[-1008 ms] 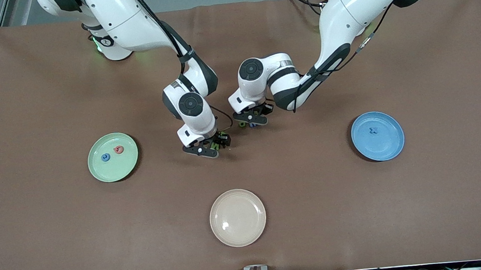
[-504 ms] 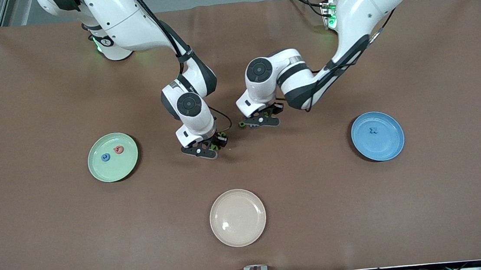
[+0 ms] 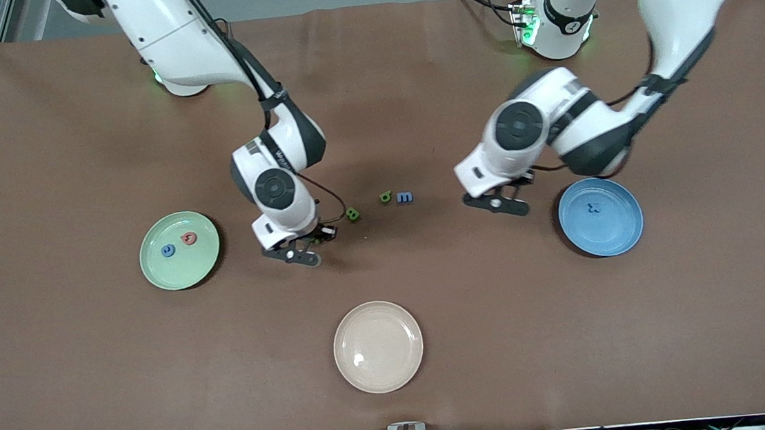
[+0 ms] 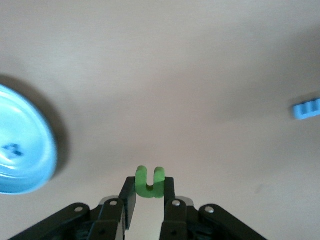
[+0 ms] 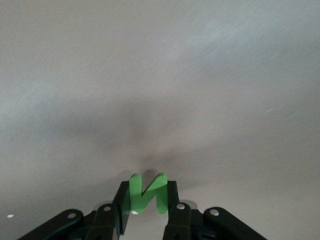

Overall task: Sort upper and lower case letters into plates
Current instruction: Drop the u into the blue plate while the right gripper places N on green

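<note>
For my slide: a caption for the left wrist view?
Left gripper holds a green letter above the table, blue plate nearby.

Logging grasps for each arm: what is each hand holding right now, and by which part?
Left hand: a green U-shaped letter, pinched at its closed base. Right hand: a green N-shaped letter, pinched by its two outer sides.

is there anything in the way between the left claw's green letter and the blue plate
Nothing visible. The left claw, shut on a green letter, is over bare table just beside the blue plate, which holds only one blue letter.
</note>
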`<action>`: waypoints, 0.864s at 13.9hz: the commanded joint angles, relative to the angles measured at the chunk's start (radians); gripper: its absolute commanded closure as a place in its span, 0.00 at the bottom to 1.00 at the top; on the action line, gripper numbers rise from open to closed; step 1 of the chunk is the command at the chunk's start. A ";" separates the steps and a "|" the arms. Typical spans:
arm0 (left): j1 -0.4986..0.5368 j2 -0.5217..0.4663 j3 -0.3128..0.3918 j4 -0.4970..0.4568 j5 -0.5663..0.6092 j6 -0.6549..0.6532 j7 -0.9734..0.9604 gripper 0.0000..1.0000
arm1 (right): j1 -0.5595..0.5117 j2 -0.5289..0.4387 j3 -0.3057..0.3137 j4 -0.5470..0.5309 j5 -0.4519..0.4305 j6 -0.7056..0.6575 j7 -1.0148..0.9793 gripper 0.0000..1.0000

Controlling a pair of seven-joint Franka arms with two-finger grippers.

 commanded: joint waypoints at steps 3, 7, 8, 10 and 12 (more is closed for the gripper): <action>0.271 -0.019 -0.073 -0.075 0.044 -0.006 0.273 0.92 | -0.184 -0.193 0.016 -0.159 -0.019 -0.039 -0.255 1.00; 0.387 -0.005 -0.055 -0.142 0.173 0.073 0.345 0.92 | -0.318 -0.251 0.015 -0.246 -0.019 -0.033 -0.468 1.00; 0.405 0.004 -0.025 -0.148 0.175 0.109 0.376 0.92 | -0.345 -0.256 0.015 -0.258 -0.019 -0.030 -0.508 1.00; 0.413 0.004 0.035 -0.157 0.176 0.164 0.408 0.92 | -0.398 -0.256 0.015 -0.275 -0.019 -0.022 -0.586 1.00; 0.413 0.009 0.084 -0.159 0.228 0.207 0.408 0.92 | -0.416 -0.251 0.015 -0.324 -0.019 0.049 -0.613 1.00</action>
